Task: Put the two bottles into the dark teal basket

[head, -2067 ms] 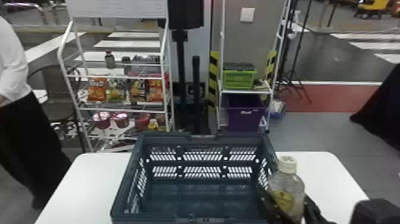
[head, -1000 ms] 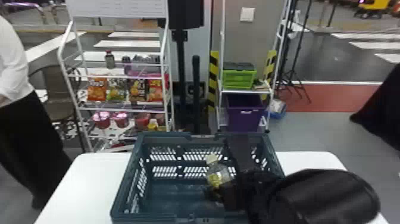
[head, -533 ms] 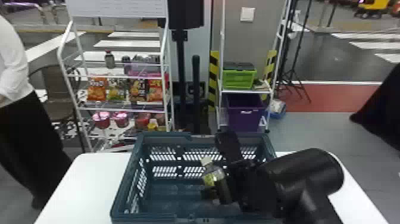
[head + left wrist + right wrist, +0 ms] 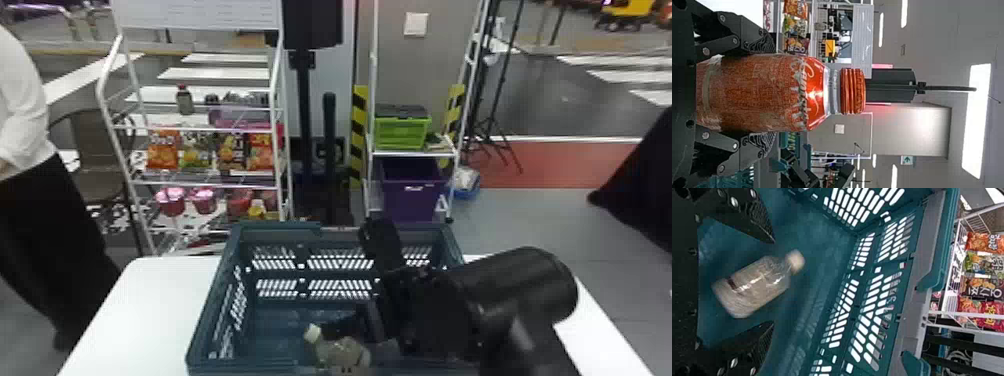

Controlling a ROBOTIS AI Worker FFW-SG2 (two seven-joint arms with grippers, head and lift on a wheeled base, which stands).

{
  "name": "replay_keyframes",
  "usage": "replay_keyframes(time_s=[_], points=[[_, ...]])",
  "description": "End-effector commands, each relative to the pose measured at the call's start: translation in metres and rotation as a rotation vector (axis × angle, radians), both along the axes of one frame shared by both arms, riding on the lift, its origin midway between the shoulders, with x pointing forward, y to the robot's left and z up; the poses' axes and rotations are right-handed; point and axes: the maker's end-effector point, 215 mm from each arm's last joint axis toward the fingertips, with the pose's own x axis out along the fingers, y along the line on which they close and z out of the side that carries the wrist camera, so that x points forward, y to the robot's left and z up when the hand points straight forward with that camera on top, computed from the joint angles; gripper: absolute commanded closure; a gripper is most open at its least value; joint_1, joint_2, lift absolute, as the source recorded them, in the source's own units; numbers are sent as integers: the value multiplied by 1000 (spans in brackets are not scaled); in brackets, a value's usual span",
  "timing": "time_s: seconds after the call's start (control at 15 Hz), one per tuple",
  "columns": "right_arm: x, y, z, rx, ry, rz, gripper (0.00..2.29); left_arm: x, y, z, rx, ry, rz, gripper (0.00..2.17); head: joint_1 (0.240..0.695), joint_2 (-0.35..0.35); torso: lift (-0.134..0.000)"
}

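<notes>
My right gripper (image 4: 345, 278) spread open, clear bottle (image 4: 754, 286) framed between its fingers inside the basket (image 4: 204, 320), my left gripper (image 4: 770, 92) clamped on the red bottle (image 4: 785, 94)

Beyond white table (image 4: 150, 310): snack bags (image 4: 162, 150) on wire rack (image 4: 119, 150), 11 o'clock; green crate (image 4: 402, 132) above purple bin (image 4: 410, 200), 1 o'clock.

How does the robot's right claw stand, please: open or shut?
Open: the right claw has its fingers well apart, with gaps on both sides of the bottle.
</notes>
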Motion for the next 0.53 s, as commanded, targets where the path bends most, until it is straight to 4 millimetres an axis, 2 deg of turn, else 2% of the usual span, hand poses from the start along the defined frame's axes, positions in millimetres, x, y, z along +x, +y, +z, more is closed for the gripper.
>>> replay_keyframes(time_s=[0.0, 0.27, 0.33, 0.47], points=[[-1, 9, 17, 26, -39, 15, 53, 2, 0, 0, 0, -2, -1, 2010, 499, 0, 0], [8, 27, 76, 148, -280, -6, 46, 4, 1, 2, -2, -7, -6, 2010, 499, 0, 0], [9, 20, 88, 166, -349, -21, 49, 5, 1, 2, -3, -9, -9, 2013, 499, 0, 0], [5, -10, 103, 190, -494, -74, 49, 8, 1, -1, -1, 0, -12, 2010, 499, 0, 0]])
